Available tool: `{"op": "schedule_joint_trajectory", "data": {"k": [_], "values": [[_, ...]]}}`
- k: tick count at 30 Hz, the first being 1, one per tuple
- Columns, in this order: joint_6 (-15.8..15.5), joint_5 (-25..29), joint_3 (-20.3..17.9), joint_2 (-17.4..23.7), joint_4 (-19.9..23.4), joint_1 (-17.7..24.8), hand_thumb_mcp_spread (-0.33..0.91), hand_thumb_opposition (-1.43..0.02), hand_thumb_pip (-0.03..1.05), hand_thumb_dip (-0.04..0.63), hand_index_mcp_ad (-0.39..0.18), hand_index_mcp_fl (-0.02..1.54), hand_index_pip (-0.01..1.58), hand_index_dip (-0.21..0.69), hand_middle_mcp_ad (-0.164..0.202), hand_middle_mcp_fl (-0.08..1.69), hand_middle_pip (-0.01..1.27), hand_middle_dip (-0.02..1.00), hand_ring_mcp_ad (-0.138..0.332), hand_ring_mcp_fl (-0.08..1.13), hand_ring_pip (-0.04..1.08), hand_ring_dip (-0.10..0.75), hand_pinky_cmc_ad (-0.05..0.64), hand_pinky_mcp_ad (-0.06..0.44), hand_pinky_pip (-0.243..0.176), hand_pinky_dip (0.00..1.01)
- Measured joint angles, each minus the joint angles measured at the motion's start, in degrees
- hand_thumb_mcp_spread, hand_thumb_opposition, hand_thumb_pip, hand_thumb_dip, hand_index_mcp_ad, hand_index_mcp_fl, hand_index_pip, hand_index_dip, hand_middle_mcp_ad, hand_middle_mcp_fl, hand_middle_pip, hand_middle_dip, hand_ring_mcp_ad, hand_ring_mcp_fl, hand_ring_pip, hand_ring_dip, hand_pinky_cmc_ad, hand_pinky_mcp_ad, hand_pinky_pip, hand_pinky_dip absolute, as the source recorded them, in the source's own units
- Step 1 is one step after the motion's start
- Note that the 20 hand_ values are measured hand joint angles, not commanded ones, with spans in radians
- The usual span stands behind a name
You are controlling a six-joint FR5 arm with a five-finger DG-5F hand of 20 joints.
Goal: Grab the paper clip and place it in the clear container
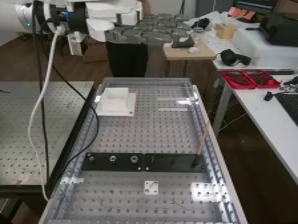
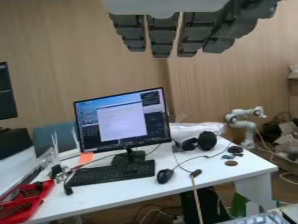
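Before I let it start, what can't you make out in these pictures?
- High view: the thin mark on the bench, too small to identify; the bench's near end, cut off by the bottom edge.
- Wrist view: red trays, cut off by an edge; finger roots of the hand, behind the white part.
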Motion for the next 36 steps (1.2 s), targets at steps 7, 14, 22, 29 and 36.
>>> {"op": "schedule_joint_trajectory", "data": {"k": [7, 14, 22, 29, 36], "values": [[2.7, 3.6, -3.9, -1.5, 4.0, -0.9, 0.17, -0.21, 0.35, 0.054, 0.019, 0.0, 0.02, 0.016, 0.024, 0.0, 0.06, 0.05, 0.07, 0.0, 0.02, 0.028, 0.065, 0.07, -0.01, 0.12], [5.3, 5.4, -7.0, -3.8, 8.0, -2.1, 0.3, -0.59, 0.46, 0.099, -0.019, 0.02, 0.07, 0.016, 0.026, 0.01, 0.1, 0.11, 0.087, 0.0, 0.08, 0.072, 0.227, 0.229, -0.03, 0.34], [7.2, 5.5, -8.4, -6.4, 10.8, -3.9, 0.29, -0.7, 0.54, 0.127, -0.024, 0.06, 0.1, 0.016, 0.024, 0.01, 0.12, 0.16, 0.12, 0.0, 0.09, 0.098, 0.316, 0.265, -0.063, 0.4], [8.6, 5.4, -8.7, -8.9, 12.1, -5.9, 0.32, -0.74, 0.57, 0.176, -0.047, 0.13, 0.29, 0.016, 0.024, 0.01, 0.12, 0.16, 0.12, 0.0, 0.09, 0.098, 0.333, 0.274, -0.075, 0.41], [9.7, 3.9, -7.7, -11.7, 12.7, -8.3, 0.32, -0.77, 0.63, 0.194, -0.054, 0.22, 0.61, 0.016, 0.028, 0.0, 0.13, 0.16, 0.119, 0.0, 0.09, 0.098, 0.333, 0.278, -0.075, 0.41]]}}
